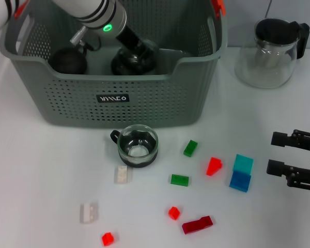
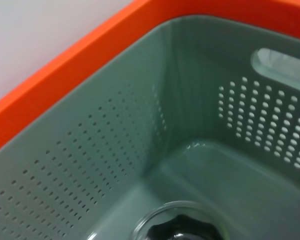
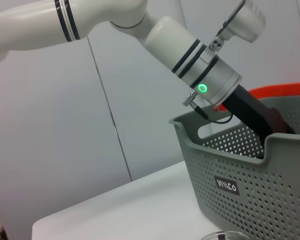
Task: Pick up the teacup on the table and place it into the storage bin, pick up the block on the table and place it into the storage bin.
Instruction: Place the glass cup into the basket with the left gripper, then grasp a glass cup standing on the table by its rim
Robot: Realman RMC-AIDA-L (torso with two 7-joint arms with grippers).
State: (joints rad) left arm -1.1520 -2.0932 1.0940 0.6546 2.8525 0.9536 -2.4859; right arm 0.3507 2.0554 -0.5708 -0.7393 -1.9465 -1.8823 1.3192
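Note:
A glass teacup (image 1: pixel 137 145) with a black base and handle stands on the table just in front of the storage bin (image 1: pixel 113 103). My left arm reaches down into the bin, and my left gripper (image 1: pixel 134 59) is low inside it. The left wrist view looks at the bin's inner wall (image 2: pixel 115 150), with a glass teacup (image 2: pixel 177 225) right below. Another dark round thing (image 1: pixel 67 61) sits in the bin's left part. Several small blocks lie on the table, among them a green block (image 1: pixel 190 148) and a red block (image 1: pixel 214 166). My right gripper (image 1: pixel 279 153) rests open at the right edge.
A glass teapot (image 1: pixel 268 51) with a black lid stands at the back right. A cyan block (image 1: pixel 243 164) leans on a blue block (image 1: pixel 240 181) near my right gripper. Clear blocks (image 1: pixel 123 174) and red blocks (image 1: pixel 174 212) lie towards the front. The right wrist view shows the bin (image 3: pixel 250 170).

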